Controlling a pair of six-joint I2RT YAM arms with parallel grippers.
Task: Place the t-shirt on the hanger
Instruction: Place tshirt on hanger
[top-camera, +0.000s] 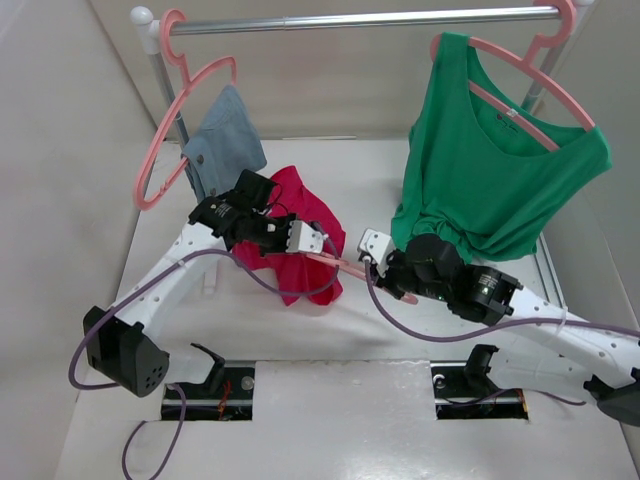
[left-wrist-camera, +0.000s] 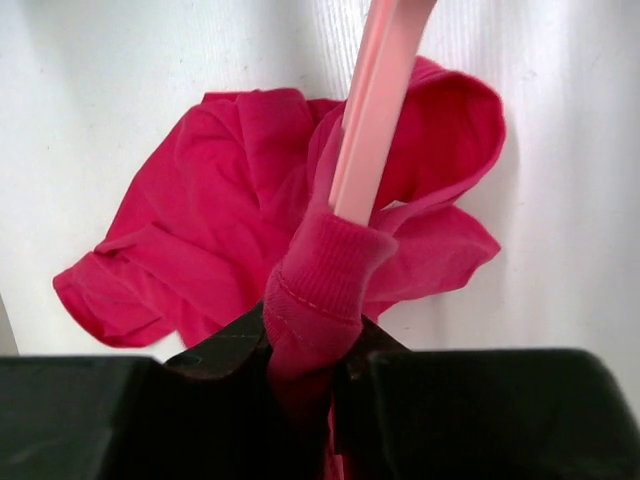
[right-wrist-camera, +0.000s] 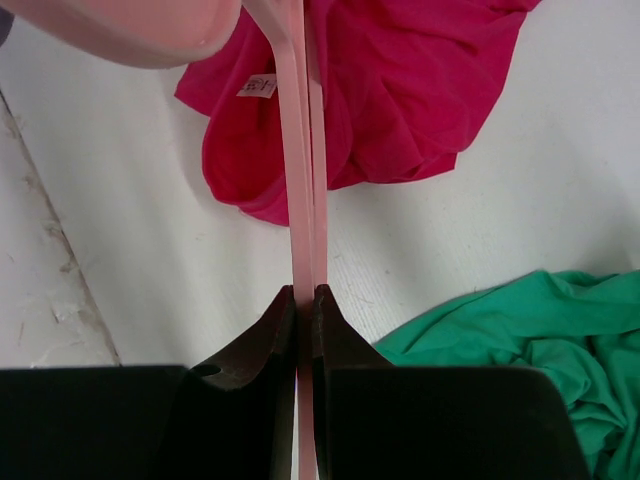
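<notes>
Ribbing of the t-shirt (left-wrist-camera: 200, 230) is sitting pinched in the clenched left gripper (left-wrist-camera: 310, 345), around an arm of the hanger (left-wrist-camera: 375, 110); the rest is lying crumpled on the table (left-wrist-camera: 100, 100). The right gripper (right-wrist-camera: 305, 300) is clamping the hanger's thin bar

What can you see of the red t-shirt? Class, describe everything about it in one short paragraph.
The t-shirt is plain crimson, a soft knit fabric, lying crumpled and folded on the white table. One ribbed edge is bunched up and clamped in the left gripper. An arm of the pink hanger runs into that bunched opening. A small white label shows near one edge. The rest lies loose, not yet spread over the hanger.
</notes>
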